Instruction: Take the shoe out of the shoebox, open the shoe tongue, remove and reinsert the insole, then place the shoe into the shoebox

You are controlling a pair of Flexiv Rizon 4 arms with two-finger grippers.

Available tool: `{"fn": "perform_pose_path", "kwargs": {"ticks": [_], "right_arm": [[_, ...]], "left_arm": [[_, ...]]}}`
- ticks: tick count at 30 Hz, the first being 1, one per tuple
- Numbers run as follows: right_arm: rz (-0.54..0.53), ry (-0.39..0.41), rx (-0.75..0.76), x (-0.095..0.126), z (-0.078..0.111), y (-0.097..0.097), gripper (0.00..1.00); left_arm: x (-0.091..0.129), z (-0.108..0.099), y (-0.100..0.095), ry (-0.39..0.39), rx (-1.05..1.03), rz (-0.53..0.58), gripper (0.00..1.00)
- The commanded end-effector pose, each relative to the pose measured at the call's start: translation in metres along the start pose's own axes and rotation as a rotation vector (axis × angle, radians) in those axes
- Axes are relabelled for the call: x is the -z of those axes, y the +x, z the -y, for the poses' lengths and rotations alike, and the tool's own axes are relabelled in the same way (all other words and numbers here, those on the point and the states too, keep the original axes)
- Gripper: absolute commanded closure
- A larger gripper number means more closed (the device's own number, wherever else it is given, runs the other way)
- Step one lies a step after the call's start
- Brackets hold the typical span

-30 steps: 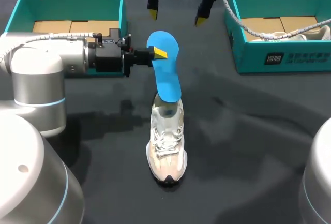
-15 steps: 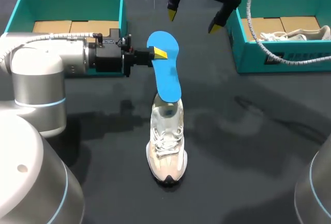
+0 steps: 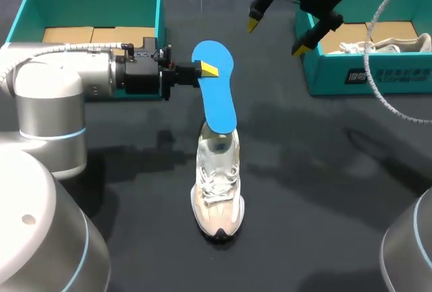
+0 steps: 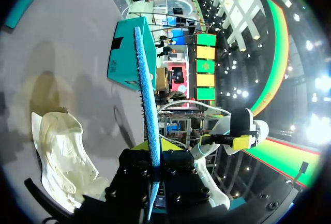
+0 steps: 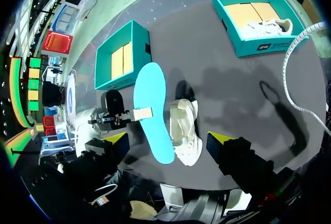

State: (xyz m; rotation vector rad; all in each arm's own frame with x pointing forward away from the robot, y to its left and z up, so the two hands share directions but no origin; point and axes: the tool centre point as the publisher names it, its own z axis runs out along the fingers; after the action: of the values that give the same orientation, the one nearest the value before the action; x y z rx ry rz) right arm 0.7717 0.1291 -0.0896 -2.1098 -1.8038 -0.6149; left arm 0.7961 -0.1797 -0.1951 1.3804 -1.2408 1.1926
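The blue insole (image 3: 214, 86) is shown clamped at one edge by the left gripper (image 3: 208, 70), its long axis pointed down at the shoe (image 3: 218, 184) on the table, the right gripper (image 3: 276, 36) being held spread, well apart, near the right shoebox (image 3: 364, 76).

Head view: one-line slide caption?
Left jaws pinch the blue insole over the white shoe; right jaws hang open near the right shoebox.

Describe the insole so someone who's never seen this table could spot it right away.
On the dark table, a pale shoe sits near the middle. Over its heel end, pinched by the left gripper, is the insole. It is the only bright blue, flat, foot-shaped thing there.
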Motion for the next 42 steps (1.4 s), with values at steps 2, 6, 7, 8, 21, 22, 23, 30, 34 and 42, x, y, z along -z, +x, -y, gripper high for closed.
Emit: {"fn": "perform_pose_path", "kwargs": {"ticks": [2, 6, 7, 8, 21, 22, 23, 30, 34, 42], "right_arm": [[-0.479, -0.003, -0.005, -0.006, 0.004, -0.014, 0.00], [-0.536, 0.000, -0.011, -0.013, 0.005, -0.021, 0.00], [-0.545, 0.003, -0.017, -0.016, 0.005, -0.023, 0.00], [-0.565, 0.004, -0.022, -0.018, 0.005, -0.025, 0.00], [-0.699, 0.009, -0.081, -0.038, 0.003, -0.039, 0.00], [-0.708, 0.009, -0.083, -0.039, 0.003, -0.040, 0.00], [-0.714, 0.009, -0.086, -0.041, 0.004, -0.041, 0.00], [-0.752, 0.016, -0.093, -0.045, 0.004, -0.045, 0.00], [-0.767, 0.028, -0.095, -0.046, 0.003, -0.047, 0.00], [-0.781, 0.051, -0.101, -0.046, 0.001, -0.050, 0.00]], "left_arm": [[0.001, -0.001, 0.000, -0.003, 0.000, 0.003, 1.00], [0.001, -0.001, 0.000, -0.003, 0.000, 0.003, 1.00], [0.001, -0.001, 0.000, -0.003, 0.000, 0.003, 1.00], [0.001, -0.001, 0.000, -0.003, 0.000, 0.003, 1.00], [0.001, -0.001, 0.000, -0.003, 0.000, 0.003, 1.00], [0.001, -0.001, 0.000, -0.003, 0.000, 0.003, 1.00], [0.001, -0.001, 0.000, -0.003, 0.000, 0.003, 1.00], [0.001, -0.001, 0.000, -0.003, 0.000, 0.003, 1.00], [0.004, -0.001, 0.004, 0.048, -0.157, -0.029, 1.00], [0.014, 0.007, 0.021, 0.163, -0.563, -0.130, 1.00]]}}
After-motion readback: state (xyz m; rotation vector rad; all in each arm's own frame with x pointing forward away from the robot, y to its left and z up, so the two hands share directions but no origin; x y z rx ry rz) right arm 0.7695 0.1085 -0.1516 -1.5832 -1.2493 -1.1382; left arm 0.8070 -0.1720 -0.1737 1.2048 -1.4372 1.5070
